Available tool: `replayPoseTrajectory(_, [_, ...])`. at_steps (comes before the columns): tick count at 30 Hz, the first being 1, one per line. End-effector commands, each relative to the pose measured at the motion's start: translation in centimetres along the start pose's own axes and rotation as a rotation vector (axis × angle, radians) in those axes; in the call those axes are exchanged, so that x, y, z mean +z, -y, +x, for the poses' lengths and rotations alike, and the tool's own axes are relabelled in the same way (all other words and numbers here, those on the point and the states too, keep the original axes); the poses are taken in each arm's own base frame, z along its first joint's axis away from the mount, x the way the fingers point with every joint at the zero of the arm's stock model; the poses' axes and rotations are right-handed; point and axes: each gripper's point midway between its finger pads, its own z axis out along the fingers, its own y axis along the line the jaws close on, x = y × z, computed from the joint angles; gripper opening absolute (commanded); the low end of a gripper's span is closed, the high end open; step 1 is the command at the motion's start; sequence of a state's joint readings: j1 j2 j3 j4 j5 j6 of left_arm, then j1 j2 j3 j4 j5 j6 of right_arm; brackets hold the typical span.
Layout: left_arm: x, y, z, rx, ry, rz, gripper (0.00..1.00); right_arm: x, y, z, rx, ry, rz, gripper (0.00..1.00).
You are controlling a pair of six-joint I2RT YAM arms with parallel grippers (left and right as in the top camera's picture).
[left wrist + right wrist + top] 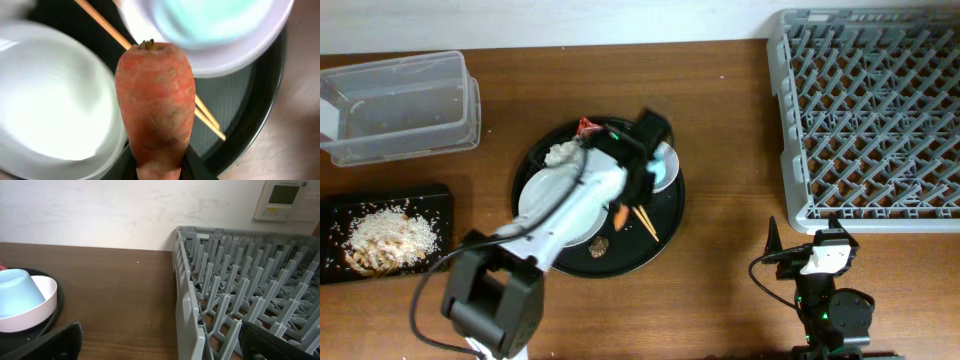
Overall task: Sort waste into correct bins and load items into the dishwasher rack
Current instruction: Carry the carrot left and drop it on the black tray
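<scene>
My left gripper is shut on the orange carrot and holds it over the round black tray. In the overhead view the carrot shows beside the arm. The two wooden chopsticks lie on the tray behind it. A white bowl sits to the left. The light-blue cup rests upside down in a second white bowl. A white tissue and the red wrapper lie at the tray's far edge. My right gripper is open and empty by the grey rack.
The clear tub stands at the far left. The flat black tray in front of it holds rice. A brown food bit lies on the round tray's near side. The rack's wall is close to my right gripper.
</scene>
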State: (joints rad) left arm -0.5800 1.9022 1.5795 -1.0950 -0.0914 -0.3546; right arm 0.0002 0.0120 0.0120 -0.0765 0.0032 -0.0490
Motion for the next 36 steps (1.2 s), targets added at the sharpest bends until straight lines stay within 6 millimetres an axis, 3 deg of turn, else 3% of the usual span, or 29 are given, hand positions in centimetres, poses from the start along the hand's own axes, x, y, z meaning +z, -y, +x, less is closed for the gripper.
replayPoseTrajectory(1, [-4.5,-5.7,-5.6,-0.154,0.149,-0.012,0.13,0.0,0.0,0.3,0.007,-0.005,0.003,0.98])
replayPoseTrajectory(3, [-5.6,-8.3,-7.1,-0.222,0.191,-0.006,0.13,0.0,0.0,0.3,0.007,-0.005,0.003,0.98])
replayPoseTrajectory(8, [-7.1,-18.6,-10.8,-0.469,0.343,-0.012,0.13,0.0,0.0,0.3,0.007,-0.005,0.003,0.98])
replayPoseTrajectory(11, [-7.3,-24.2,-11.2,-0.617,0.398,-0.034,0.13,0.0,0.0,0.3,0.007,-0.005,0.003,0.98])
replayPoseTrajectory(15, [-7.7,-30.2,-10.1,-0.756,0.435,-0.076,0.13,0.0,0.0,0.3,0.007,-0.005,0.003,0.98])
replayPoseTrajectory(20, [-7.3,-36.0,-5.5,-0.953,0.365,-0.127,0.13,0.0,0.0,0.3,0.007,-0.005,0.003,0.98])
replayPoseTrajectory(26, [-6.0,-41.9,2.7,-1.222,0.223,-0.203,0.13,0.0,0.0,0.3,0.007,-0.005,0.003,0.98])
replayPoseTrajectory(29, [-4.1,-43.5,7.2,-1.322,0.132,-0.222,0.13,0.0,0.0,0.3,0.007,-0.005,0.003,0.98])
replayPoseTrajectory(32, [-2.0,-43.9,10.9,-1.437,0.052,-0.227,0.13,0.0,0.0,0.3,0.007,-0.005,0.003,0.98])
replayPoseTrajectory(36, [0.5,-43.9,14.3,-1.516,-0.012,-0.228,0.13,0.0,0.0,0.3,0.007,-0.005,0.003,0.98])
